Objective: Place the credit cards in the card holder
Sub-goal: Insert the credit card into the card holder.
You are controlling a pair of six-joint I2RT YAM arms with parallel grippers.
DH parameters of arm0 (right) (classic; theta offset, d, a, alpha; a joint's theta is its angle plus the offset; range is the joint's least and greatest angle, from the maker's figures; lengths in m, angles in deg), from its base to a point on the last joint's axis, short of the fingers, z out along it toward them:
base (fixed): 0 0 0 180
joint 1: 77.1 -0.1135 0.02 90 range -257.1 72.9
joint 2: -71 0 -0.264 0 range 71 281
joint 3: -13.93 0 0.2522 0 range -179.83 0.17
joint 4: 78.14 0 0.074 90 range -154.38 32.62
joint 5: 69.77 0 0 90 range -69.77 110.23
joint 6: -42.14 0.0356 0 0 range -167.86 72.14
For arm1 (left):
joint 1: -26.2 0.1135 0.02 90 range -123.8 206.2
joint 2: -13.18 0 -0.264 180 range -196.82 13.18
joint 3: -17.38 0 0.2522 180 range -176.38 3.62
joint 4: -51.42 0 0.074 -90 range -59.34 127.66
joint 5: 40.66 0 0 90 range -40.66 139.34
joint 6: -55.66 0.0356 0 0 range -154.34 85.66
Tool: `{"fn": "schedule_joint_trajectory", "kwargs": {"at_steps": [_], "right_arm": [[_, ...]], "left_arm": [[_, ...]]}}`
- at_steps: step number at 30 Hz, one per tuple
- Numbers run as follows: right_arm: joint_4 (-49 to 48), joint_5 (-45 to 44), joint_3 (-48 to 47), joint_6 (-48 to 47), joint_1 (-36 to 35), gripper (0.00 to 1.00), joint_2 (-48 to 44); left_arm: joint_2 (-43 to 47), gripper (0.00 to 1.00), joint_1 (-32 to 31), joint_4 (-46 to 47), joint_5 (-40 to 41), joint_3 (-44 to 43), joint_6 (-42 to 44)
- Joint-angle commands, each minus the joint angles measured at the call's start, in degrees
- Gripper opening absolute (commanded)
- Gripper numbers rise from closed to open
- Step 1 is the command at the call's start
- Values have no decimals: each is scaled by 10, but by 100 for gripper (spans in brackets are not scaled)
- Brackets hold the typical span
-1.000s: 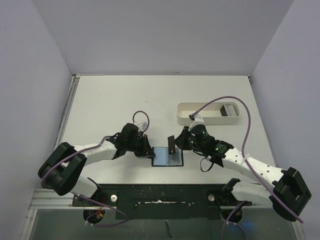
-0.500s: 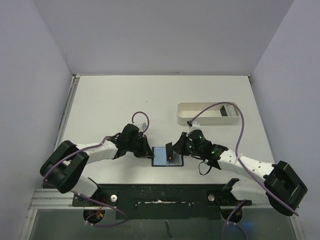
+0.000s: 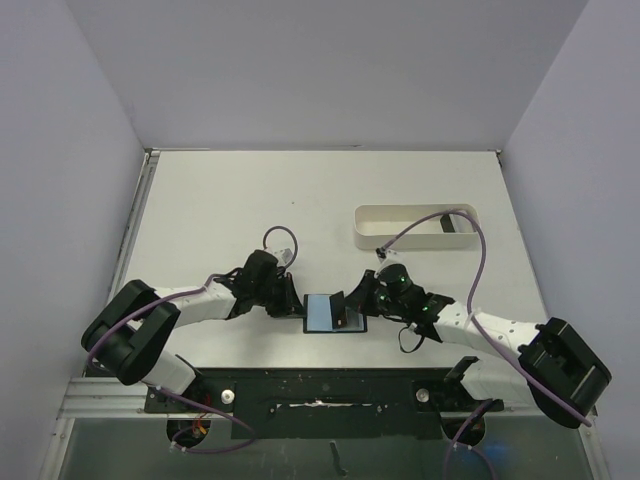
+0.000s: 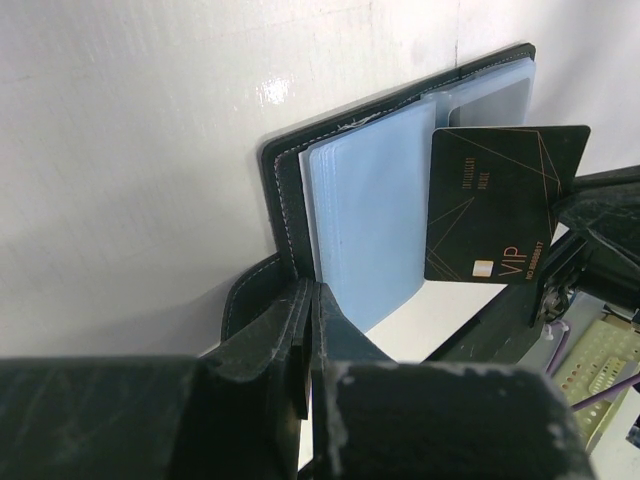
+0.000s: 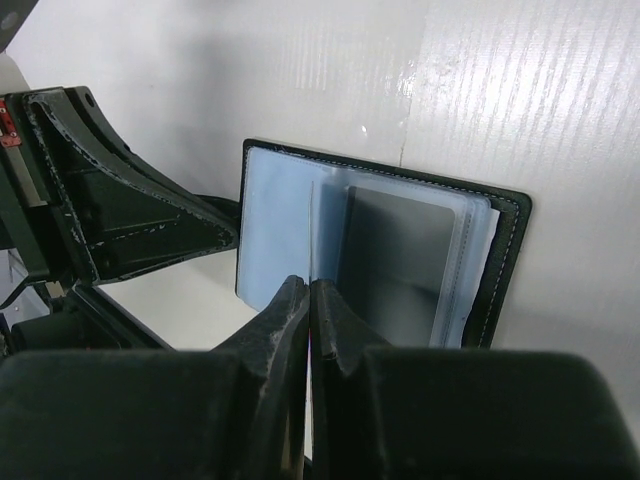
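Left fingers [image 4: 310, 305] pinched the open card holder [image 4: 370, 220] ahead of them by its tab; right fingers [image 5: 308, 300] gripped a dark credit card [image 4: 497, 205] upright.

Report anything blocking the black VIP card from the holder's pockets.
Nothing visible does. The black VIP card, pinched by the right gripper, stands edge-on over the bluish sleeves of the open black folding card holder; the left gripper clamps its flap, aside.

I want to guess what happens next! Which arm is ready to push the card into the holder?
Right. The right gripper pinches the card on edge over the open holder; the left gripper is busy pinching its tab.
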Motion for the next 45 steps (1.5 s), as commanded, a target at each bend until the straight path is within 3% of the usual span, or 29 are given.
{"fn": "schedule_joint_trajectory", "kwargs": {"at_steps": [1, 17, 30, 45], "right_arm": [[-49, 15, 6, 13, 11, 0, 6], [-57, 53, 40, 11, 60, 0, -2], [-112, 80, 54, 7, 65, 0, 44], [-112, 37, 78, 48, 65, 0, 39]], "left_arm": [[-4, 0, -1, 18, 7, 4, 6], [-11, 0, -1, 26, 7, 15, 2], [-16, 0, -2, 33, 4, 20, -2], [-12, 0, -4, 38, 3, 24, -7]]}}
